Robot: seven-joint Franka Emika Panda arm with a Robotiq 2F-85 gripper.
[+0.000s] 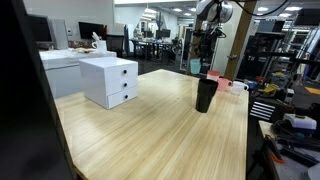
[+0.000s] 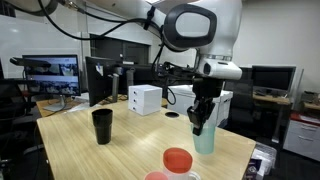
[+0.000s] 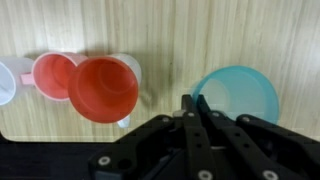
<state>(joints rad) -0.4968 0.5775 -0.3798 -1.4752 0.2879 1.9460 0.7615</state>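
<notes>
Wrist view: black gripper (image 3: 190,101), fingers together, at round translucent blue cup (image 3: 240,100) rim

The light wooden table (image 1: 150,135) I work over from afar: a blue cup (image 3: 240,100) hangs by its rim from my gripper (image 3: 195,105), a red cup (image 3: 103,88) and a smaller red cup (image 3: 55,72) near on its other side, a black cup (image 2: 102,125) and a white drawer unit (image 2: 145,99) well apart from it.

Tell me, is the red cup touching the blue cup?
Apart. The wrist view shows bare table between the red cup and the blue cup.
</notes>
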